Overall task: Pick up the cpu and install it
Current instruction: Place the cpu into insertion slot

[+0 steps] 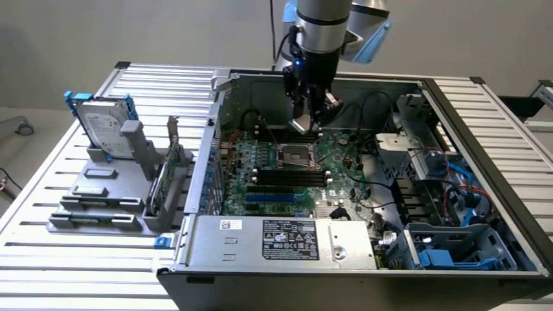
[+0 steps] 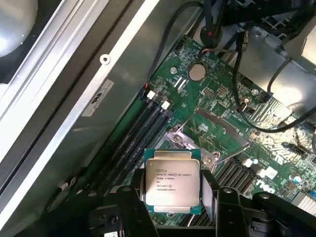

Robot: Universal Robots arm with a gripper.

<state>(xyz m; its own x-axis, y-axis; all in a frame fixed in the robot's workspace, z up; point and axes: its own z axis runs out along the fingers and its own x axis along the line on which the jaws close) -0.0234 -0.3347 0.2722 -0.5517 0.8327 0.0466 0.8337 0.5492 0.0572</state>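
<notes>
In the exterior view, the arm [image 1: 322, 26] reaches down into the open computer case [image 1: 346, 291]. Its gripper [image 1: 307, 123] hangs over the green board [image 1: 346, 175], just back from the socket [image 1: 294, 154], with the cpu [image 1: 304, 124] as a silvery bit at its tip. A hard drive [image 1: 103, 129] stands in a rack at the exterior view's left.

In the wrist view, the cpu [image 2: 173, 180] faces the camera with its printed silver top. The black fingers [image 2: 132, 200] are spread wide and clamped on its two opposite edges. Beyond it lie the socket [image 2: 207, 138] and the black memory slots [image 2: 143, 128].
</notes>
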